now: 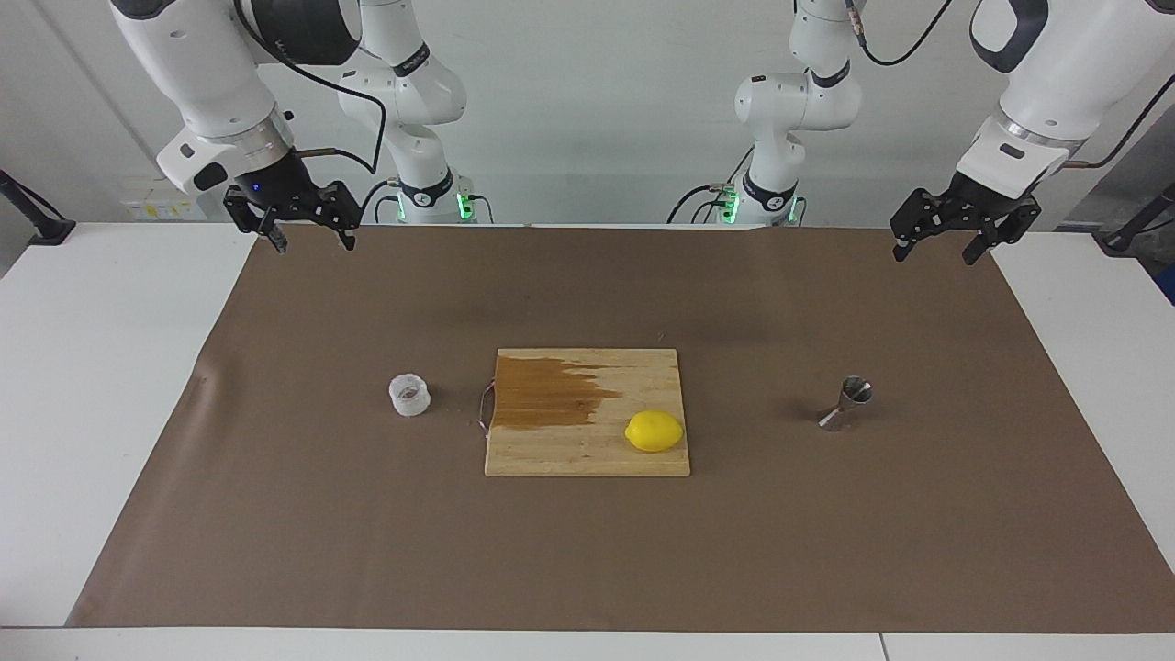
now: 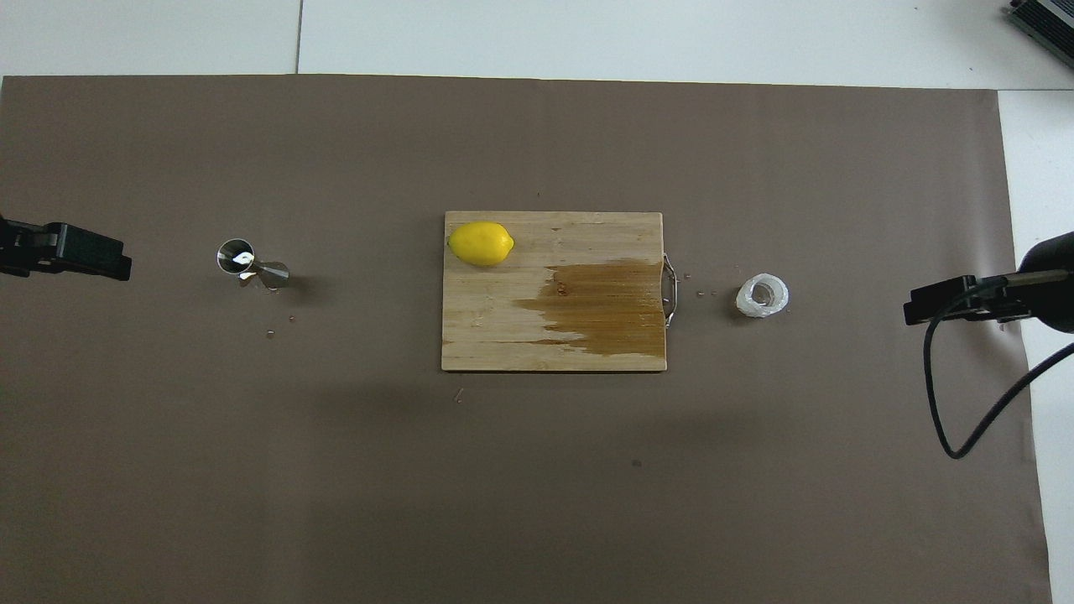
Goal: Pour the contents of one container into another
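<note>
Plastic cup [image 1: 409,395] and jigger [image 1: 847,403] well apart on bench [image 1: 275,514], both pincers, left [image 1: 945,237] and right [image 1: 307,227], spread and empty; spill likely on tipping at narrow mouth.

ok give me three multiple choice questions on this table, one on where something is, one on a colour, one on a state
1. Where does the lemon lie?
A. on the cutting board
B. on the brown mat beside the jigger
C. inside the plastic cup

2. What colour is the jigger?
A. red
B. shiny silver
C. yellow

3. How do the two grippers stand?
A. both raised, holding nothing
B. the left one grips the plastic cup
C. the right one grips the lemon

Answers:
1 A: the lemon rests on the board's dry part, at the corner farther from the robots.
2 B: it glints as bare metal in both views.
3 A: the left gripper and right gripper hang open, and the plastic cup stands untouched.
</note>
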`<state>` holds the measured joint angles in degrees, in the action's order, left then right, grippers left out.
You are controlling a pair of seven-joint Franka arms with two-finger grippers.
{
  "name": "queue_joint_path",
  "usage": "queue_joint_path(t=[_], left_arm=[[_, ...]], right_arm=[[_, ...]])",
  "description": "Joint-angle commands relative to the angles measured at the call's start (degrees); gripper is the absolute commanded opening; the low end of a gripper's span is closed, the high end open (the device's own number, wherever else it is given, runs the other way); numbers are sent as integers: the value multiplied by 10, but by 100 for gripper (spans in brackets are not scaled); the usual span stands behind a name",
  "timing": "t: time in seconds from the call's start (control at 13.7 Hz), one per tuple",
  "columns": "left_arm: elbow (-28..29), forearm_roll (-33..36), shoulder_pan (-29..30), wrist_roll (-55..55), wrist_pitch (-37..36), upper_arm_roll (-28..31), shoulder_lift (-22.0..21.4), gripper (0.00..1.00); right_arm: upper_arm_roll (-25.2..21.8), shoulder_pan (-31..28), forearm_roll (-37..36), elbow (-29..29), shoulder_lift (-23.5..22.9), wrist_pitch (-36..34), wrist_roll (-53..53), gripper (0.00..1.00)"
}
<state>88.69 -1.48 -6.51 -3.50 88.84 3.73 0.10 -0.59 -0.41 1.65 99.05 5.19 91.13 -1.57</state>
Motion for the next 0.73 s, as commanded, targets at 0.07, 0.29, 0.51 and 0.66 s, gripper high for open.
queue_joint_path(t=[0.07,0.29,0.51,0.66], left_arm=[[-5,-5,-5,3,-25,-1,-4,100],[17,-5,-10,3,-23,-2,-18,100],[17,-5,-3,3,-20,-1,-18,100],[17,-5,-3,3,-20,1,-18,100]], right_arm=[[2,-6,13,5,5,-4,3,100],[2,-6,13,5,5,-4,3,100],[2,-6,13,5,5,-4,3,100],[2,-6,13,5,5,-4,3,100]])
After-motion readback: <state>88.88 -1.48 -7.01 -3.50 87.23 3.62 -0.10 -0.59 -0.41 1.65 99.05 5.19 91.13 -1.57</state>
